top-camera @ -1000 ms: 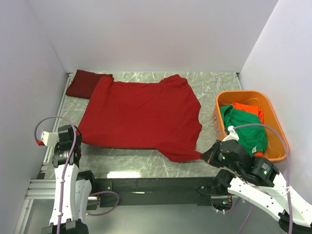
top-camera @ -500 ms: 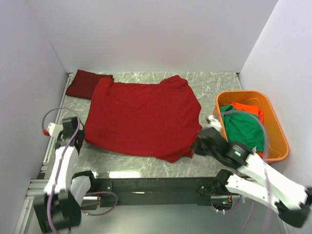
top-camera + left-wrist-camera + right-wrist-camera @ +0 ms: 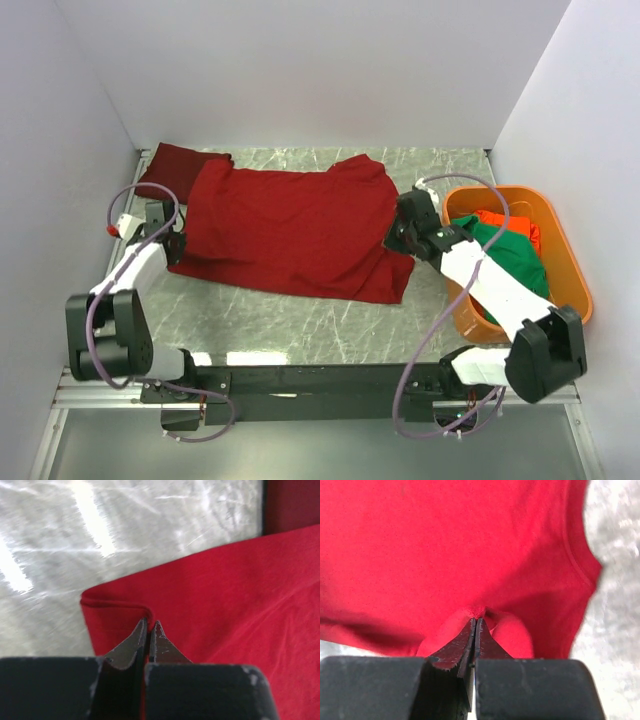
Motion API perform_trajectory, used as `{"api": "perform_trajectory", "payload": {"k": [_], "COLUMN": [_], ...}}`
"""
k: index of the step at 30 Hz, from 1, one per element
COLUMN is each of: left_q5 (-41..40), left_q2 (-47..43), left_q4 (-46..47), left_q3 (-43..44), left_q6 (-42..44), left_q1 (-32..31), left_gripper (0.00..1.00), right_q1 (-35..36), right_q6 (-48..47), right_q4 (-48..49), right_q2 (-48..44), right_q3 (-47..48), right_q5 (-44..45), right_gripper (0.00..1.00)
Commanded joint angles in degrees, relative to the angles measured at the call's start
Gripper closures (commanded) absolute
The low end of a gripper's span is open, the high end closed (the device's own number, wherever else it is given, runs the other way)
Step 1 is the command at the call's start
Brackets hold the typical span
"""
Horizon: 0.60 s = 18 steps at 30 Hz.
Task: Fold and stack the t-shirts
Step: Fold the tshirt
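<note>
1. You see the crimson t-shirt [image 3: 290, 235] spread open in the middle of the marble table [image 3: 300, 325]. In the top view it reaches from 9 o'clock to 3 o'clock. The cloth is plain and lies mostly flat, with soft creases, and one sleeve points to about 1 o'clock.
2. At its 9 o'clock edge your left gripper [image 3: 172, 243] has its jaws closed tight on the cloth. In the left wrist view the edge of the crimson t-shirt [image 3: 225, 605] is rolled over just in front of the left gripper [image 3: 149, 630].
3. At its 3 o'clock edge your right gripper [image 3: 398, 232] is pinched on the cloth in the same way. In the right wrist view the right gripper [image 3: 476, 625] holds a small raised pucker of the crimson t-shirt [image 3: 445, 545].
4. A darker t-shirt [image 3: 168, 170] lies folded in the table's 10 o'clock corner, touching the spread one.
5. The orange tub [image 3: 568, 270] stands at the table's 3 o'clock side, beside your right arm. Inside it, the green t-shirt [image 3: 512, 262] is crumpled, and the orange-red t-shirt [image 3: 505, 222] shows behind it, toward 12 o'clock.
</note>
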Motion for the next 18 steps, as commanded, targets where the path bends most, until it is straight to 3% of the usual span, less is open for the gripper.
{"api": "perform_trajectory", "payload": {"k": [1, 8, 18], "left_q5": [-1.97, -1.53, -2.50], "left_q2": [3.05, 9.12, 10.61], "left_q4": [1.86, 1.42, -0.95], "left_q3": [4.59, 9.42, 12.59], "left_q6": [-1.19, -1.80, -1.71], "left_q1": [-0.33, -0.42, -0.24], "left_gripper": [0.99, 0.99, 0.99], "right_q1": [-2.53, -6.31, -9.48], "right_q6": [-2.86, -3.21, -2.24], "right_q4": [4.99, 6.49, 9.22], "right_q2": [3.13, 6.74, 8.85], "right_q3": [3.94, 7.02, 7.72], "right_q5": [-3.35, -5.37, -7.57], "right_gripper": [1.00, 1.00, 1.00]}}
